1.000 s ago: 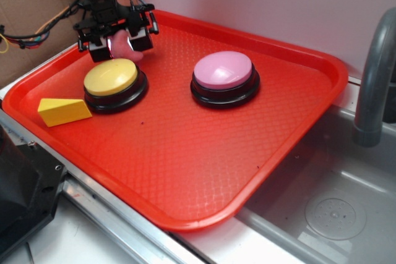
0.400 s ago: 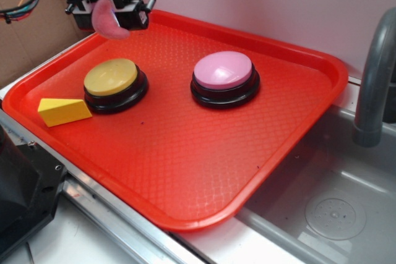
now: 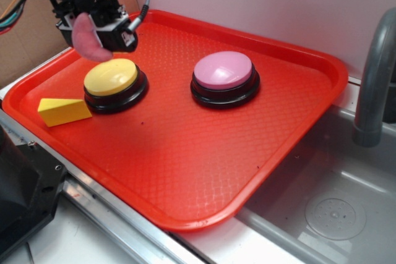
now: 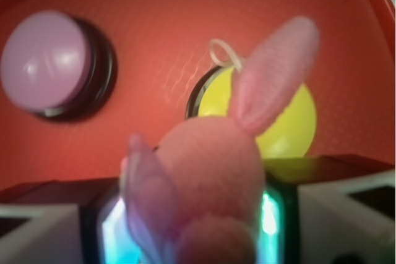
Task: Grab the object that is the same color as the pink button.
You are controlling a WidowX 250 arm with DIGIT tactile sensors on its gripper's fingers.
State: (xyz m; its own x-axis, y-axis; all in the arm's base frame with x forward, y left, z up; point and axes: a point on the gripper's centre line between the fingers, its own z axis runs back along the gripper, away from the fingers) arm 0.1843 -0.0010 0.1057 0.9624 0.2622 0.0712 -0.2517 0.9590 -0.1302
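Red plastic tray (image 3: pixel 185 171) fills the scene; at its 10 o'clock corner the hand (image 3: pixel 93 29) grips the small soft pink plush toy (image 3: pixel 86 38) aloft, above the yellow-domed button (image 3: pixel 111 77), with the pale-pink dome button (image 3: pixel 223 70) toward 1 o'clock.

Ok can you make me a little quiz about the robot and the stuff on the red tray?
1. True or false: the gripper is shut on the pink plush toy.
2. Which thing is nearest the yellow button? A) yellow wedge block B) grey faucet C) pink button
3. Fill in: both buttons sit on black bases on the red ____.

Key: 1 true. 2 A. 3 tray.
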